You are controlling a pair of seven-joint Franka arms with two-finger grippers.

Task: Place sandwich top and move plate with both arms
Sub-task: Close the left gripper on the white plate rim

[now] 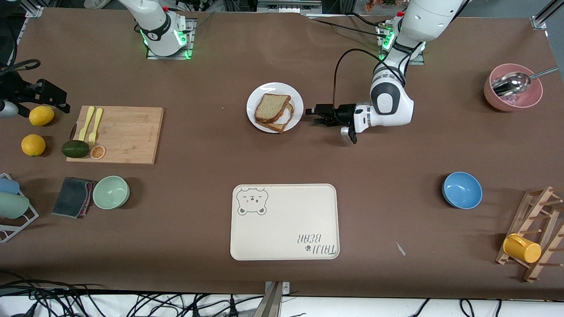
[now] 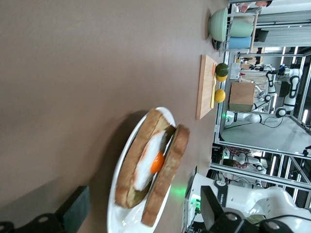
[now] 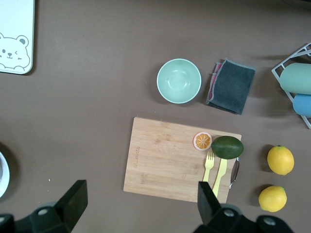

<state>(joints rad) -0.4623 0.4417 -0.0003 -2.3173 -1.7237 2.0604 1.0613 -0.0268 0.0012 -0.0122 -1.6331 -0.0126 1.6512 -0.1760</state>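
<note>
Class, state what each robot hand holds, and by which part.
Nothing is held. The left hand is open beside the round white plate; the right hand is open above the bamboo cutting board.

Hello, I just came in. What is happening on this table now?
The sandwich top already leans on the egg slice on the plate. The left gripper, open, sits low beside the plate's rim at the left arm's end, holding nothing. The right gripper, open, hangs over the cutting board. The plate is not yet on the bear tray.
</note>
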